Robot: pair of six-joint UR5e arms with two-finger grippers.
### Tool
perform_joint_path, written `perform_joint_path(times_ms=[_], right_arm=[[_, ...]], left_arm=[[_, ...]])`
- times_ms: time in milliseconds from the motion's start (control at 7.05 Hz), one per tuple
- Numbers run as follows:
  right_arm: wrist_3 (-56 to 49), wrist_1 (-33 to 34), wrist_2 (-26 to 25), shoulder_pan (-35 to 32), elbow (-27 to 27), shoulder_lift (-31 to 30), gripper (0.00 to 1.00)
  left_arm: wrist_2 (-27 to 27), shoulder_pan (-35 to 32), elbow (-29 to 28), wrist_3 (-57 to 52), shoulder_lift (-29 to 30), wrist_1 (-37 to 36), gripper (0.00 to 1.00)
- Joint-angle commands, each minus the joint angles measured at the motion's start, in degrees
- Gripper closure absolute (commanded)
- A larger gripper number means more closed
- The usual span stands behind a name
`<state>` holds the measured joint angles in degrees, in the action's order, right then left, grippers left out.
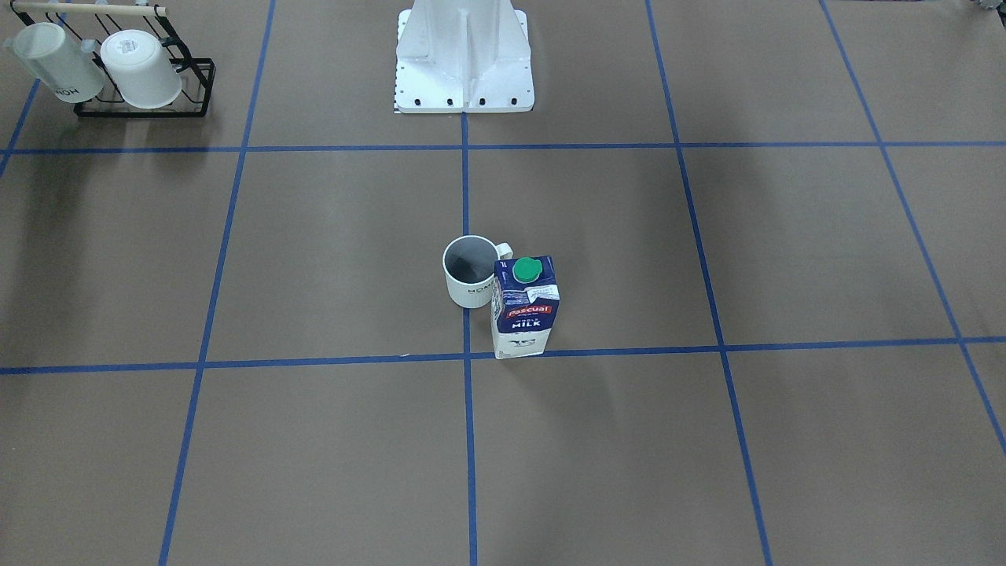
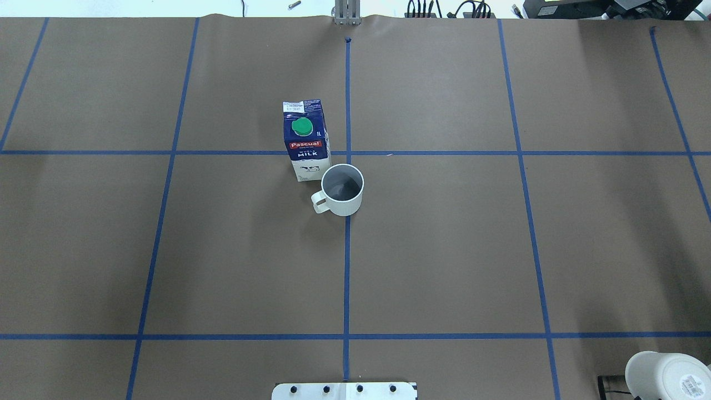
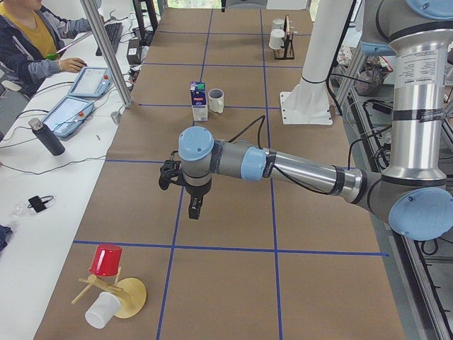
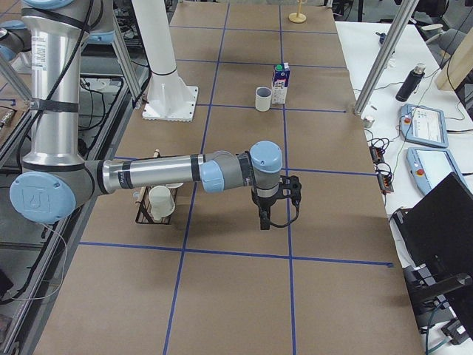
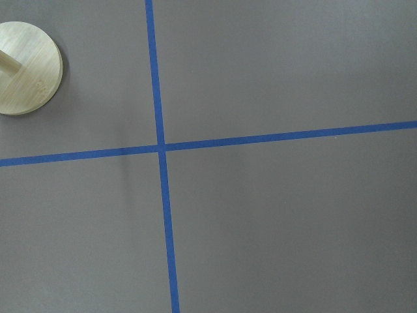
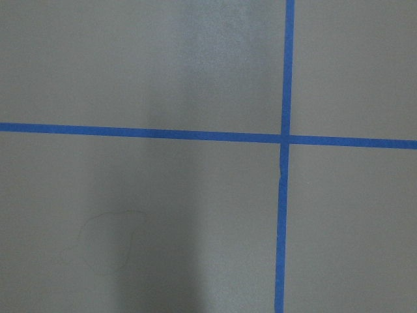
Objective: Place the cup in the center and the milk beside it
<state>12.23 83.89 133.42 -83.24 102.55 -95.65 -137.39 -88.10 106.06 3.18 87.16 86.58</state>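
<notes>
Cup (image 2: 343,191) upright at center (image 2: 347,239), on the blue tape line (image 2: 346,278); handle at 8 o'clock in overhead. Milk (image 2: 305,145) just beside it at 10 o'clock, long axis vertical, reads "Pascual", "MILK". Left gripper (image 3: 195,207), right gripper (image 4: 264,220): can't tell jaw opening; hold nothing.

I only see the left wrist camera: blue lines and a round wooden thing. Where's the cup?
Observer: The cup stands upright on the central blue tape line, in the middle of the table.
Operator: And the milk?
Observer: The milk stands upright close beside the cup, on the robot's left of it.
Operator: Is a gripper holding them?
Observer: No. The left gripper hangs over the table far from both, and so does the right gripper.
</notes>
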Motion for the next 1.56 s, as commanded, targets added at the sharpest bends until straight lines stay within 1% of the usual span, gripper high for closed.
perform_joint_path(times_ms=[0,284,426,568,851,993,1135,1277,1419], right_arm=[[0.07,-0.04,0.09,-1.13,0.36,-0.94,0.0],[0.16,-0.04,0.0,-1.84,1.76,-2.07,0.0],[0.16,-0.04,0.26,-1.84,2.12,-2.17,0.0],[0.08,-0.04,0.0,-1.84,2.3,-2.17,0.0],[0.16,-0.04,0.44,-1.84,2.21,-1.47,0.0],[0.25,-0.04,0.44,-1.75,2.12,-1.21,0.0],[0.08,0.05,0.09,-1.66,1.69,-1.29,0.0],[-0.01,-0.04,-0.87,-1.58,-0.06,-0.07,0.0],[0.07,-0.13,-3.14,-1.58,0.1,0.29,0.0]], left_arm=[[0.28,0.47,-0.59,3.91,1.08,-0.01,0.02],[0.37,1.6,-1.65,4.02,1.96,-0.01,0.02],[0.19,1.87,-3.3,3.94,1.96,0.51,0.02],[0.19,1.88,-3.93,4.11,1.96,3.39,0.02],[-0.16,1.88,-4.72,4.2,1.87,4.56,0.02],[0.1,1.88,-5.42,4.03,3.18,4.91,0.02],[-0.16,1.88,-4.82,4.37,3.63,5.0,0.02],[-0.33,1.88,-5.08,4.2,3.54,5.0,0.02],[-0.42,1.88,-5.16,4.2,3.63,5.0,0.02]])
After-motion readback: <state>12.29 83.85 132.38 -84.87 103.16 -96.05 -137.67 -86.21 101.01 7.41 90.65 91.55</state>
